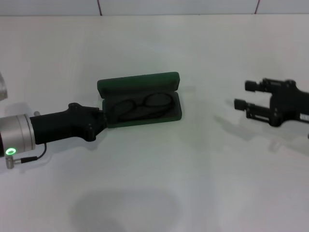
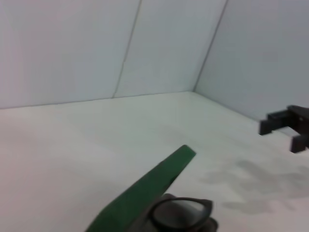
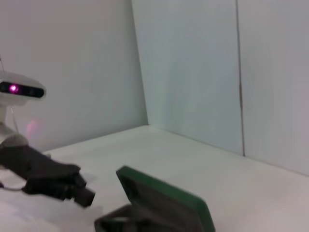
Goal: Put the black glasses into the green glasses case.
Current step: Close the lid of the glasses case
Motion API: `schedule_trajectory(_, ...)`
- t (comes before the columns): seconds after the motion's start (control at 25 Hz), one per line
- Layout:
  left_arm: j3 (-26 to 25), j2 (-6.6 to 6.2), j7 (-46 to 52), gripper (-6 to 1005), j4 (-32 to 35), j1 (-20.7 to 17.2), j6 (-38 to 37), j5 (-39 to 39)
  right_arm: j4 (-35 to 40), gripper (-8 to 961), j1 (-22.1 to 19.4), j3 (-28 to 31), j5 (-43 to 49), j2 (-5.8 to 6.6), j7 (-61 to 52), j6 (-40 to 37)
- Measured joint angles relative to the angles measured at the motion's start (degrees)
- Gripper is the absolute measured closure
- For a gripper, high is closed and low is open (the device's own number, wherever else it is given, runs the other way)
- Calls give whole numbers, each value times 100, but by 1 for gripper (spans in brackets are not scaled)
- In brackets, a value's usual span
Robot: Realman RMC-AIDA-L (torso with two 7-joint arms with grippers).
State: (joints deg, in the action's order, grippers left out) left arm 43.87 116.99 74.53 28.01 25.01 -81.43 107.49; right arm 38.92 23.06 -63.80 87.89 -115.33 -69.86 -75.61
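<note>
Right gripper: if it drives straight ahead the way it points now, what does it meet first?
Probably the dark green hinged glasses case, lying open with the thin black-framed glasses inside. Bare white table lies between it and the right gripper; height alignment is unclear.

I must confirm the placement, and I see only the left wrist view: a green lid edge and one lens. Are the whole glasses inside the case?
Observer: Yes. In the head view the black glasses lie wholly in the tray of the open green glasses case.
Operator: Where is the left gripper?
Observer: The left gripper is at the case's left end.
Operator: And the right one?
Observer: The right gripper is apart on the case's right, jaws open and empty.
</note>
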Motion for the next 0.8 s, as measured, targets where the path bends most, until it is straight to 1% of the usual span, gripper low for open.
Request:
schedule_trajectory(0.2, -4, -2, 0, 999, 0, 132, 324, 19, -385, 378, -152, 130, -30, -5, 600, -85)
schedule_trajectory(0.36, -4, 2, 0, 999, 0, 234, 445, 53, -555, 378, -190, 136, -33, -11, 783, -198)
schedule_trajectory(0.52, 21, 33, -1, 999, -4, 370, 814, 56, -620, 378, -201, 140, -36, -21, 847, -283)
schedule_trajectory(0.8, 37, 56, -41, 999, -7, 398, 1293, 75, -626, 377, -221, 144, -29, -24, 852, -368)
